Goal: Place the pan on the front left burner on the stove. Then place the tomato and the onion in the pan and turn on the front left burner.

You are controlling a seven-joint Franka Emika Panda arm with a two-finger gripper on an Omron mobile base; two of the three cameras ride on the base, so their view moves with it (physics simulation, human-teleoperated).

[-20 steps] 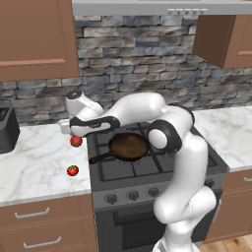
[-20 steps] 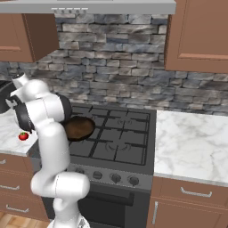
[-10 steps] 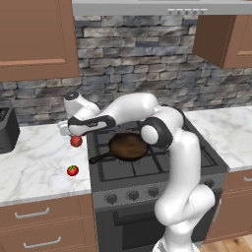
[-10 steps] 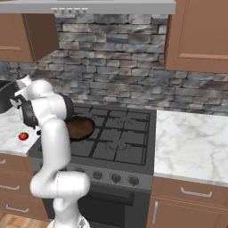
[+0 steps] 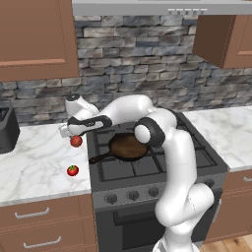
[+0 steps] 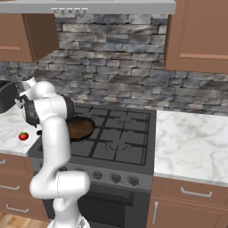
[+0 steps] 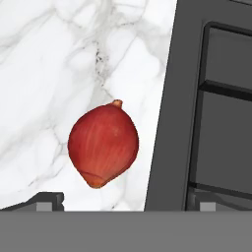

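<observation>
Risk sits mostly with the onion [image 7: 103, 145], a round, dull red bulb lying on the marble counter [image 7: 44, 59] straight ahead of the jaws and a touch toward their left tip in the hand view; the jaws stand fully open and hold nothing, with the gripper [image 5: 66, 131] hanging just above the bulb at the stove's left edge. Because the onion is smooth and rolls freely, a descent that lands off centre could let one finger nudge it away across the counter, or pinch it near its tapered end so that it squirts out when the jaws close. To the left of the jaws and farther back, a dark appliance [image 5: 7, 133] stands on the counter, well apart and no hindrance. Nearer the counter's front edge than the jaws lies the tomato [image 5: 73, 171], bright red with a green cap, apart from the onion; a rolling onion could bump it, though I judge that unlikely. To the right of the jaws the dark flat top edge of the stove [image 7: 167, 123] lies just beside the onion, so the right finger has little room and could strike the stove's rim on the way down. Farther right the pan [image 5: 128, 146] rests on the front left burner [image 5: 125, 165], its long handle pointing back toward the jaws; a carried onion swung low could clip that handle and shift the pan.
</observation>
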